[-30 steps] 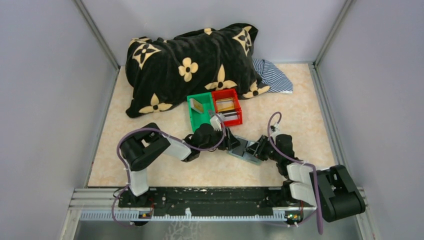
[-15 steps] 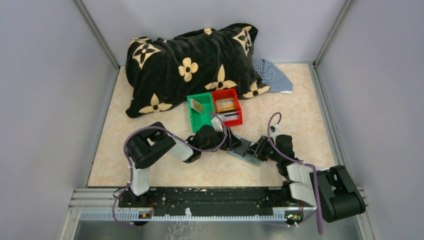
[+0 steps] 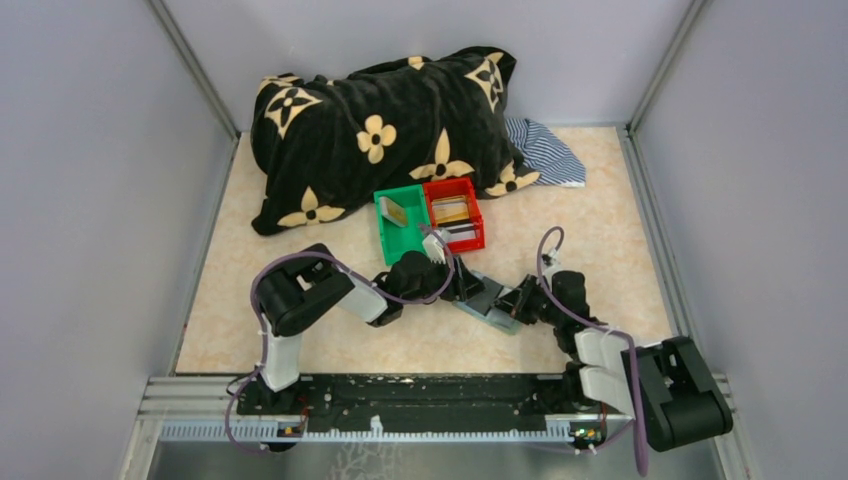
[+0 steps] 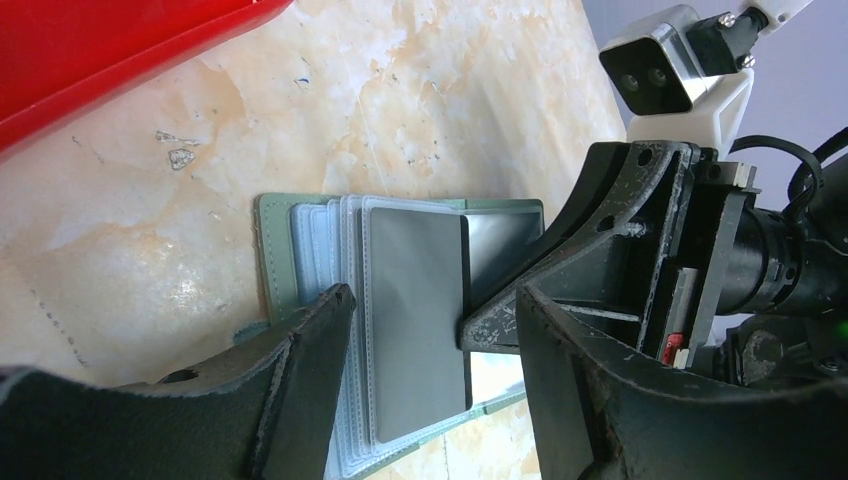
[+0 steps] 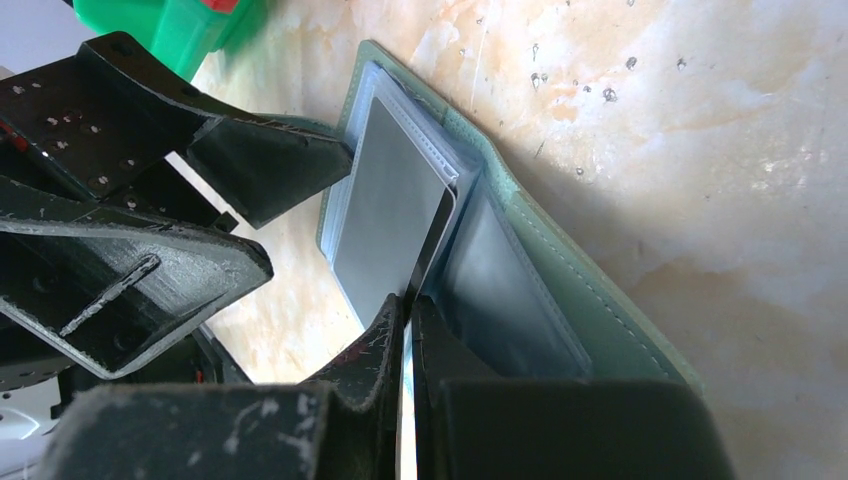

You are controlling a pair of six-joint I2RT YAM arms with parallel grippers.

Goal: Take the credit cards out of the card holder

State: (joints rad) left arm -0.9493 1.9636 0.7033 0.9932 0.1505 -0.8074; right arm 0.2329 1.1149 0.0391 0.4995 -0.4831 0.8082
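Pinching hard, the right gripper (image 5: 408, 320) has its fingers closed on the near edge of a dark credit card (image 5: 385, 215), which lies partly in the top clear sleeve of the card holder (image 5: 540, 225) straight ahead of its tips. Since half a second ago the fingertips have barely shifted, the right arm's big black shoulder block has hardly moved either, and its forearm lies low, reaching forward and to the left. Facing it, the left gripper (image 4: 430, 305) is spread wide, one finger on each side of the fanned sleeves, with the holder open flat directly beneath it; whether those fingers press on the holder I cannot tell. The left arm is folded low, elbow out to the left, almost as it was, wrist pointing right at its partner. Just beyond the left gripper sit the red bin (image 3: 449, 185) and green bin (image 3: 402, 243), side by side.
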